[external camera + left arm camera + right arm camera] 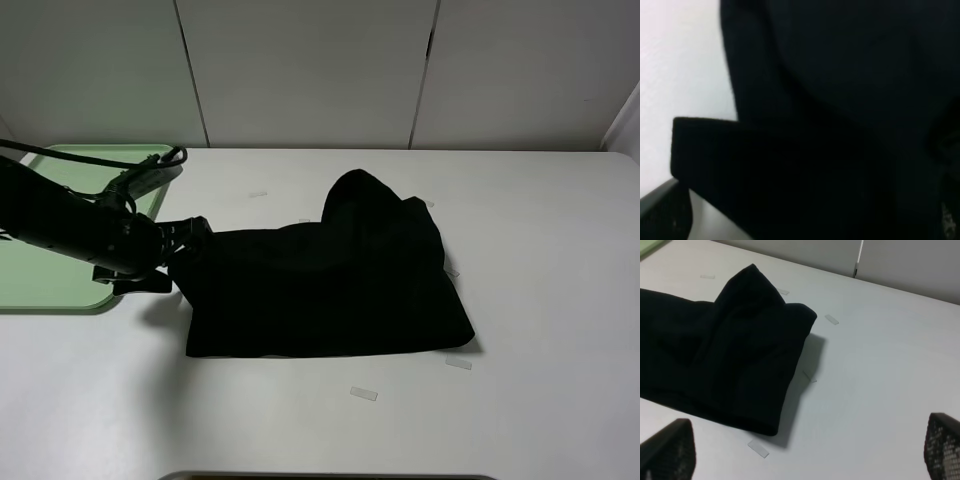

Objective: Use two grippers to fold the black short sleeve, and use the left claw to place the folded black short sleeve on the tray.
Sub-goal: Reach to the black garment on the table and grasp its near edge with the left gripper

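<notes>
The black short sleeve [330, 285] lies folded into a rough rectangle in the middle of the white table, with a raised hump at its far side. My left claw [180, 257] is low at the shirt's left edge, its jaws spread wide at the fabric. The left wrist view is almost filled with black cloth [840, 100], and one finger [662, 215] shows at its edge. The mint-green tray [60, 285] sits beneath that arm. My right gripper [807, 452] is outside the high view. It hangs open above bare table beside the shirt [725, 350], holding nothing.
Small whitish tape strips [364, 394] [458, 363] [758, 449] lie on the table around the shirt. Grey wall panels [300, 70] close off the far edge. A corner of the tray [650, 245] shows in the right wrist view.
</notes>
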